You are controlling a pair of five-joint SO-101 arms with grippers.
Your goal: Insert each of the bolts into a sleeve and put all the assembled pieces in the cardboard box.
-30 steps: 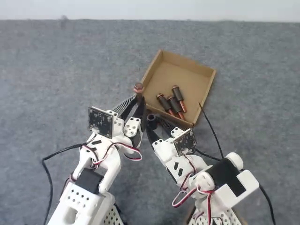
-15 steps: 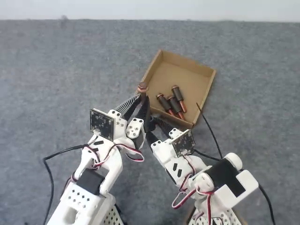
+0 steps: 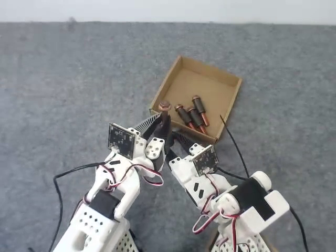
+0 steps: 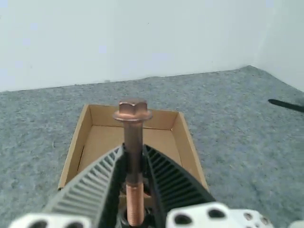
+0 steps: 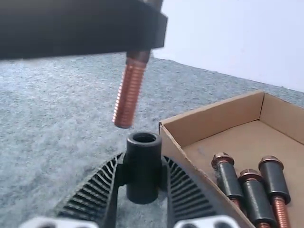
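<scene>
Left wrist view has my left gripper clamped on the shank of a copper bolt. I hold it upright, with the hex head above my fingertips and the threaded end below them. In the right wrist view my right gripper is closed tight around a black sleeve with its bore facing up. The bolt's threaded tip hangs just above the sleeve's mouth, slightly tilted and a little off its centre, not touching it. From the high view, both my hands meet over the grey table at the corner of the cardboard box nearest my left arm, just outside its near wall. Three assembled pieces lie side by side on the box floor, close to that same wall, well apart from both grippers.
</scene>
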